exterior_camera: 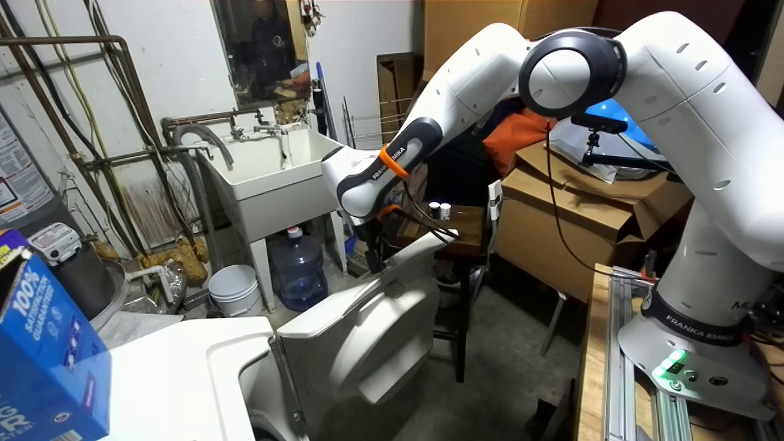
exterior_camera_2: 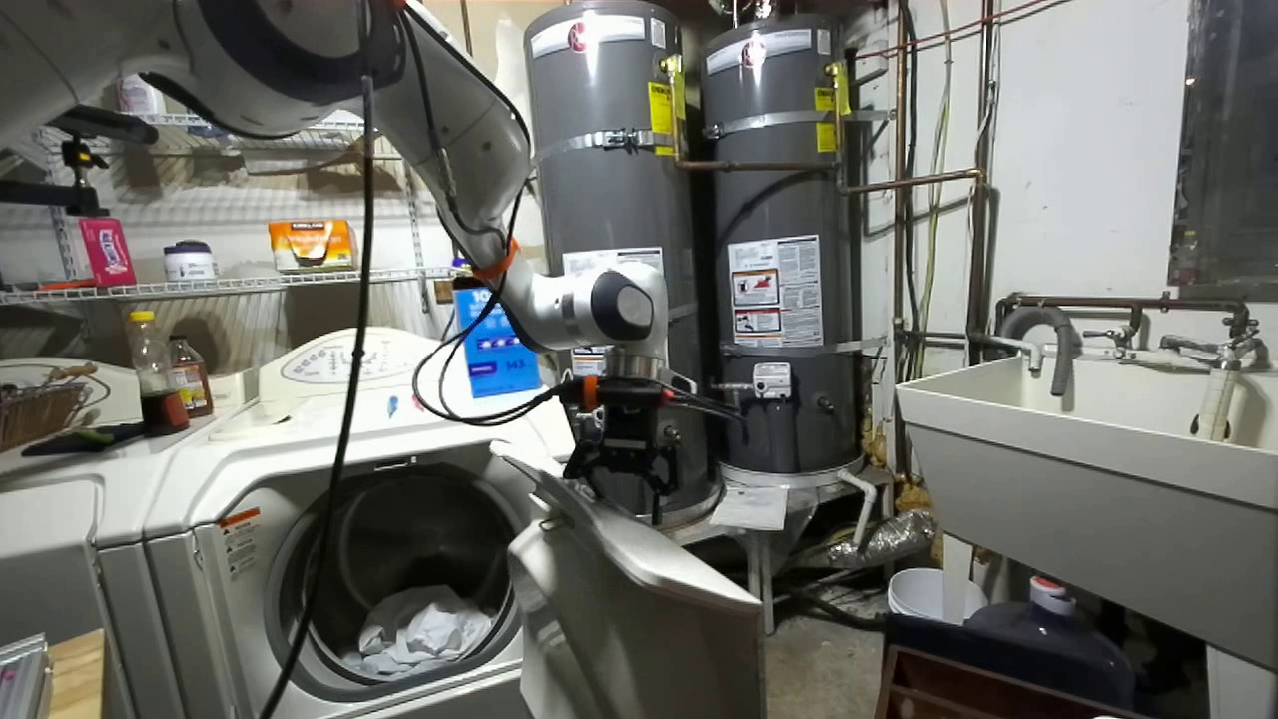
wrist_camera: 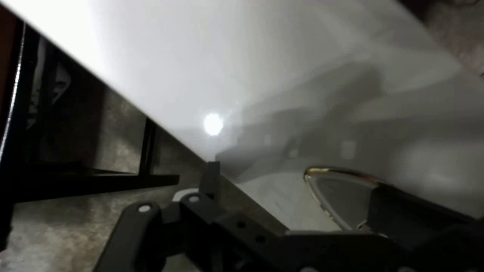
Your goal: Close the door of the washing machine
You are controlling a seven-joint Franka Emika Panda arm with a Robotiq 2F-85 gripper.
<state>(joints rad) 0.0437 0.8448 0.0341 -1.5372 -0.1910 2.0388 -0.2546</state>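
In an exterior view, cloth lies in the washing machine, with a box on top; the door stands out to the right, jaws just beside its upper edge. Behind the door are two water heaters; right of those, a utility sink with a bucket by its leg.

I read "FRANKA EMIKA" on the robot base and, partly under an orange strap, on the arm; "100% SATISFACTION GUARANTEED" on the blue box; "KIRKLAND" on the orange box. The labels on the water heaters are too small.
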